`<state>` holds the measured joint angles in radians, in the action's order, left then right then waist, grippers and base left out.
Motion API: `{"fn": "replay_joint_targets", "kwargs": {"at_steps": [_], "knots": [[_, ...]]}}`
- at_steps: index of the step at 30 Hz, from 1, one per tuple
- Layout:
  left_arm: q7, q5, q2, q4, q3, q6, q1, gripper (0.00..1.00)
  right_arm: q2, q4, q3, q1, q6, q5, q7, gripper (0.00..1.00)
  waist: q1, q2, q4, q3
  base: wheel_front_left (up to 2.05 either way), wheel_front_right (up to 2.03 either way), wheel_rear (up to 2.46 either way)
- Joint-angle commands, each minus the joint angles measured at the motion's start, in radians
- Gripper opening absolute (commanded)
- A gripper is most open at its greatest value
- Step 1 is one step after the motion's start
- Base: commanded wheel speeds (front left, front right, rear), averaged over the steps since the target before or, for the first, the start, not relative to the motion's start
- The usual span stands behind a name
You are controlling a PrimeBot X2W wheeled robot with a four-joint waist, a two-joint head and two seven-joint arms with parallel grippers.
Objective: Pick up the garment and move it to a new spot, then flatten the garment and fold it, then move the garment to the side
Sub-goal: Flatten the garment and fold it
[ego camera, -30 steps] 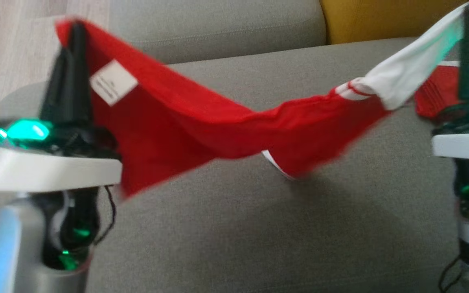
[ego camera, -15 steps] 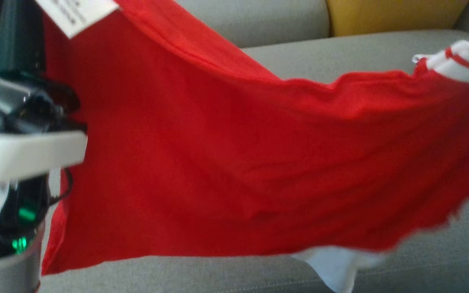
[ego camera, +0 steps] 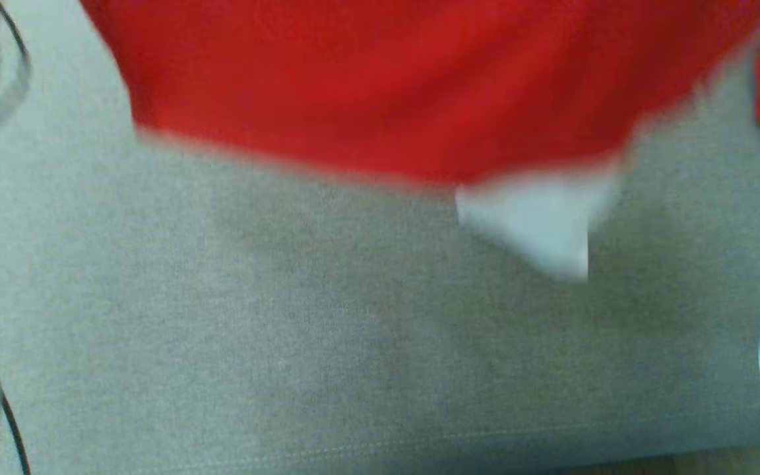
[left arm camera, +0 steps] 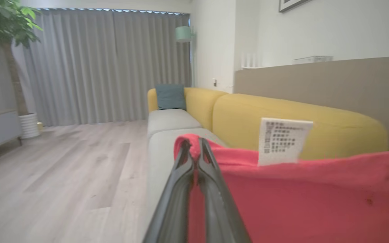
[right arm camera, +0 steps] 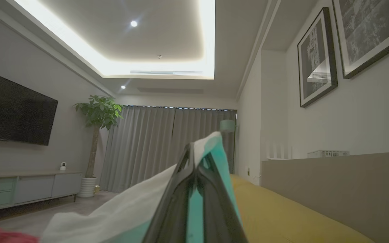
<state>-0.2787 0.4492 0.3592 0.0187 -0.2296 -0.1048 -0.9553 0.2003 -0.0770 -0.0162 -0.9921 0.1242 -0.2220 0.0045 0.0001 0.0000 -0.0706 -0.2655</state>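
Observation:
The garment (ego camera: 386, 92) is red with white parts and hangs stretched across the top of the head view above the grey sofa seat (ego camera: 287, 330); a white flap (ego camera: 538, 224) dangles below its lower edge. In the left wrist view my left gripper (left arm camera: 194, 145) is shut on a red corner of the garment (left arm camera: 299, 202), beside its white care label (left arm camera: 284, 140). Over in the right wrist view my right gripper (right arm camera: 198, 152) is shut on a white part of the garment (right arm camera: 130, 209), raised toward the room. Both arms stand at the head view's side edges, blurred.
The grey sofa seat's front edge (ego camera: 419, 455) runs along the bottom of the head view. A yellow sofa back (left arm camera: 299, 114) with a teal cushion (left arm camera: 170, 96), wooden floor (left arm camera: 62, 168), curtains, a potted plant (right arm camera: 96, 135) and a TV cabinet (right arm camera: 29, 189) lie beyond.
The garment has been carried along between both grippers, and now shows at the top of the head view. The head view has tilted down toward the seat's front edge.

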Motion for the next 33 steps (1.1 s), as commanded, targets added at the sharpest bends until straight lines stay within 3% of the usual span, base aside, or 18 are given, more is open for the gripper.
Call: {"fn": "replay_joint_targets", "kwargs": {"at_steps": [1,8,13,16,23,30,33], "knots": [[0.026,-0.039,0.051,0.076,0.026,0.004,-0.124,0.00,-0.035,-0.084,-0.023,-0.127,0.007,0.038,-0.059,0.00,-0.0001,0.0000,-0.004,-0.056,0.00,0.00,0.00],[0.188,-0.141,0.054,0.396,-0.022,0.047,-0.418,0.00,-0.129,-0.471,0.018,-0.477,0.007,0.233,-0.230,0.00,-0.0001,0.0000,-0.066,-0.145,0.00,0.00,0.00],[0.285,-0.164,0.044,0.515,-0.040,0.068,-0.496,0.00,-0.148,-0.585,0.024,-0.551,0.007,0.262,-0.256,0.00,-0.0001,0.0000,-0.093,-0.237,0.00,0.00,0.00],[0.360,-0.168,0.036,0.599,-0.040,0.068,-0.510,0.00,-0.149,-0.637,-0.022,-0.544,0.007,0.205,-0.264,0.00,-0.0001,0.0000,-0.105,-0.307,0.00,0.00,0.00],[0.498,-0.160,0.031,0.762,-0.037,0.074,-0.479,0.00,-0.150,-0.556,-0.150,-0.422,0.007,0.068,-0.266,0.00,-0.0001,0.0000,-0.118,-0.408,0.00,0.00,0.00],[0.534,-0.146,0.029,0.798,-0.022,0.093,-0.509,0.00,-0.150,-0.452,-0.190,-0.326,0.007,0.032,-0.266,0.00,-0.0001,0.0000,-0.119,-0.381,0.00,0.00,0.00],[0.537,-0.129,0.014,0.796,-0.019,0.122,-0.509,0.00,-0.150,-0.411,-0.202,-0.273,0.007,0.021,-0.266,0.00,-0.0001,0.0000,-0.109,-0.363,0.00,0.00,0.00]]}}
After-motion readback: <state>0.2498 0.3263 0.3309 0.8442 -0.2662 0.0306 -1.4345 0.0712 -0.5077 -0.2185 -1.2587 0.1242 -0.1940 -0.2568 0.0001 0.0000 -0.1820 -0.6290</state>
